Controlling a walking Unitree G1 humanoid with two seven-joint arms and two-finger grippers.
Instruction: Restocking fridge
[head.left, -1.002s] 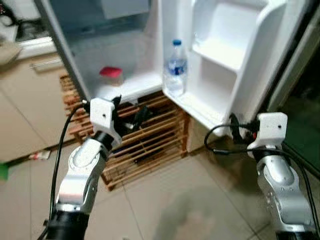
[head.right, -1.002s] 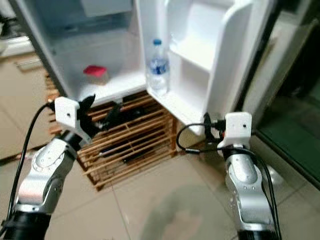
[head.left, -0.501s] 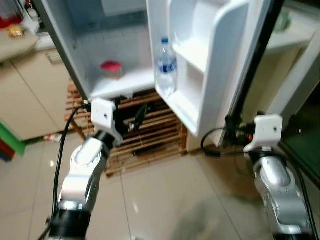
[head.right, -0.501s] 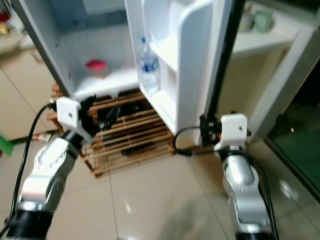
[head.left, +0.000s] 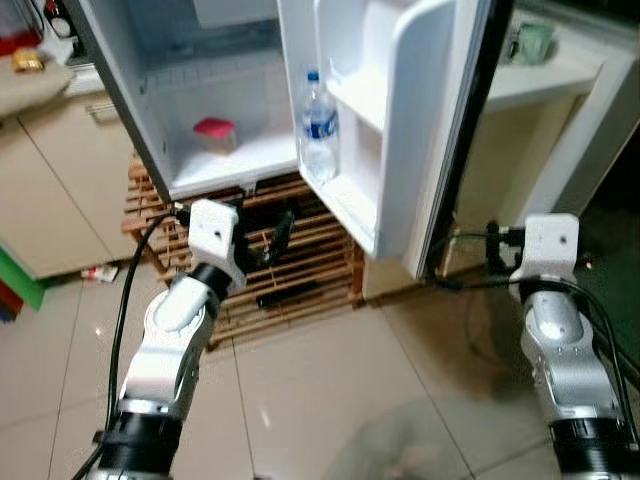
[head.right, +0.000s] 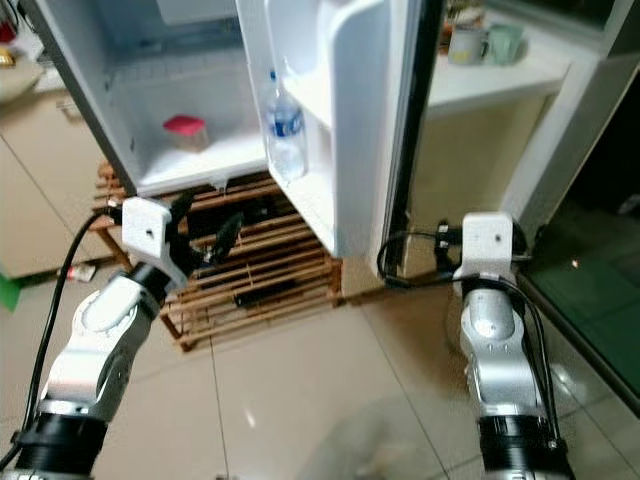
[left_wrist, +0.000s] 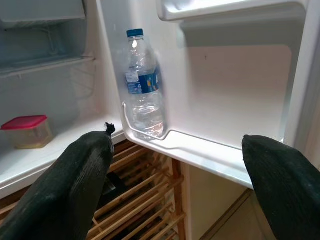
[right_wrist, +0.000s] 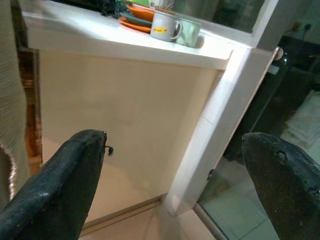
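Note:
The white fridge (head.left: 130, 120) stands open, its door (head.left: 425, 140) swung out towards me. A clear water bottle (head.left: 318, 125) with a blue cap stands upright in the door's lowest shelf (left_wrist: 165, 140). A red-lidded container (head.left: 214, 134) sits on the fridge's bottom shelf. My left gripper (head.left: 262, 232) is open and holds nothing; it hovers below the fridge's front edge, in front of the wooden rack (head.left: 300, 275). My right gripper (right_wrist: 174, 142) is open and holds nothing, to the right of the door's outer edge, facing a cream counter front (right_wrist: 125, 115).
A white counter (head.right: 500, 70) beyond the door carries mugs (right_wrist: 172, 27) and plates. Dark glass (head.right: 600, 270) lies at the far right. Cream cabinets (head.left: 50, 190) stand to the left, with a small packet (head.left: 100, 272) on the tiled floor (head.left: 330, 400).
The camera has shifted, bringing the counter into view. The door now looks more edge-on. My right gripper has moved, staying to the right of the door's edge.

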